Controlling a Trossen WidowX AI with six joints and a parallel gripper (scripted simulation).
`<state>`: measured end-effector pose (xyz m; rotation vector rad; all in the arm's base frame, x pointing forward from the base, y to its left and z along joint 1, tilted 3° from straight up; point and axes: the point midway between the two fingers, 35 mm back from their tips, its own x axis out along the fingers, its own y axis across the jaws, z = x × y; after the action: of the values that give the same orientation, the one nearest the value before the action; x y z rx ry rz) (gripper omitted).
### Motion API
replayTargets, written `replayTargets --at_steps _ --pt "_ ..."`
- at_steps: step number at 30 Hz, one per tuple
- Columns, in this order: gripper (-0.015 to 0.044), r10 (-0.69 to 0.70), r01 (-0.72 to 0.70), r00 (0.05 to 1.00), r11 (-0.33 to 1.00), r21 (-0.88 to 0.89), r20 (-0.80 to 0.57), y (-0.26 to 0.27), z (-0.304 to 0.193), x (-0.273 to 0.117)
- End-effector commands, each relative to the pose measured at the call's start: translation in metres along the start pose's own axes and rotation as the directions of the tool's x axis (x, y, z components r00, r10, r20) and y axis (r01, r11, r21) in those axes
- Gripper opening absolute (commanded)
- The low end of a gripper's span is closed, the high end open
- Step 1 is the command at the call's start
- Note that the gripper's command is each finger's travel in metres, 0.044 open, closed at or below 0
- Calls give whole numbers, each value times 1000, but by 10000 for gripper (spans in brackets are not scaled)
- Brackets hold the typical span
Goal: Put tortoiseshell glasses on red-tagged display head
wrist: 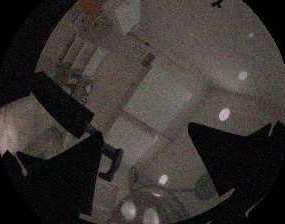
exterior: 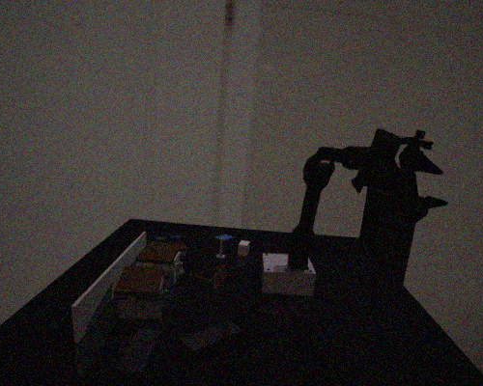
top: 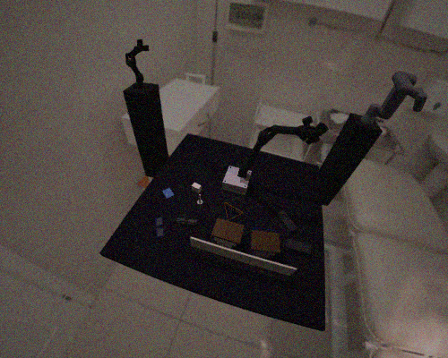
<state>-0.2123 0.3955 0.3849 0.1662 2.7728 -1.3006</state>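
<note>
Two display heads with flat brown tops stand side by side: one [top: 228, 229] [exterior: 160, 252] and the other [top: 265, 241] [exterior: 140, 280]. A blue patch shows well away from both heads. No red tag can be made out in this dim light. The tortoiseshell glasses show as a thin orange-brown outline [top: 235, 208] on the dark table, between the heads and my arm's base. They touch neither head. My gripper [exterior: 444, 188] [wrist: 146, 132] is open and empty, raised high on the side of my base away from the heads, pointing off over the table's edge.
A long pale board [top: 243, 256] [exterior: 110, 285] stands behind the heads. A white cube [top: 196, 187] [exterior: 243, 248] and a small white stand [top: 200, 200] [exterior: 221, 248] are near my base. Flat grey pieces [top: 286, 220] [exterior: 211, 335] lie beside the heads. Dark pillars [top: 147, 130] [top: 350, 157] bear other arms.
</note>
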Motion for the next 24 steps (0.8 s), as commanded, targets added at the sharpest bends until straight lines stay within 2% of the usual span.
replayTargets --at_steps 1,8,10,12,15,17,18,22,24 --pt "426 0 0 1000 1000 0 0 0 0 0" --pt "440 0 0 1000 1000 0 0 0 0 0" --pt "387 29 -28 999 997 67 -20 8 -2 -8" --pt "335 112 -90 991 963 254 -73 29 -6 -32" --pt "256 247 -129 957 828 545 -150 62 -8 -74" --pt "204 336 -105 922 696 711 -193 82 -6 -103" --pt "200 380 -78 901 620 780 -212 91 -4 -119" --pt "200 455 4 853 483 876 -255 105 0 -150" --pt "200 523 97 807 342 935 -275 119 6 -176"
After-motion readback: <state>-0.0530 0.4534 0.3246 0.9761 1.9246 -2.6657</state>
